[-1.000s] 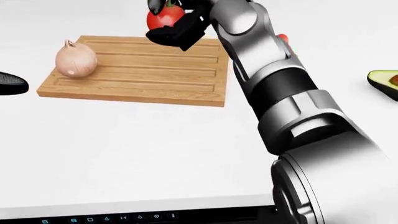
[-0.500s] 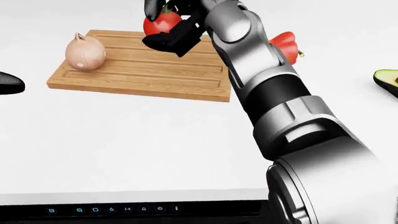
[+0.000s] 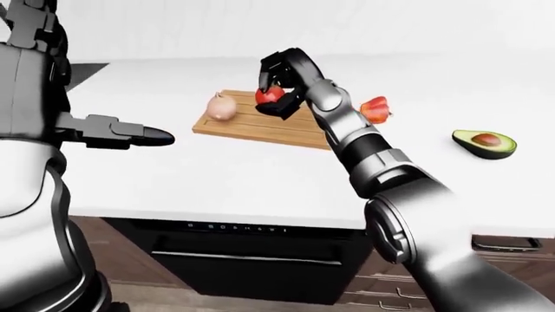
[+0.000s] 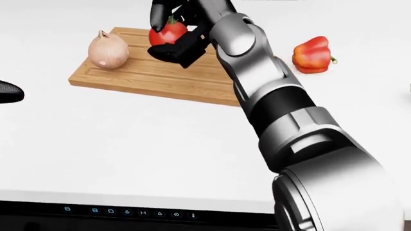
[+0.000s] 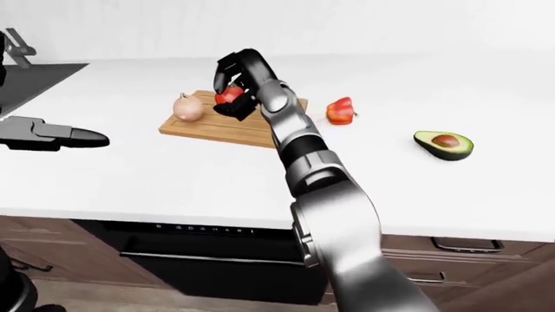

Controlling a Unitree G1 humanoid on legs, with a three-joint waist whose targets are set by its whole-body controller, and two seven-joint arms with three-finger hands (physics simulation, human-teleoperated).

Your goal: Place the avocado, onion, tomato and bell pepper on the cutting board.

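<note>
**Red tomato held over the wooden board**

Black fingers of the right hand (image 4: 177, 33) were closed round the tomato (image 4: 167, 32) above the cutting board (image 4: 154, 72), where the onion (image 4: 108, 49) sat. Right of the board lay the bell pepper (image 4: 312, 54). Only the eye views showed the avocado (image 5: 443, 143) farther right and the left hand (image 3: 130, 134), fingers extended, holding nothing.

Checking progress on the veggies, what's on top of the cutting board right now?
Only the onion rests on the cutting board, near its left end. The right hand holds the tomato above it; the arm hides the board's right end.
</note>
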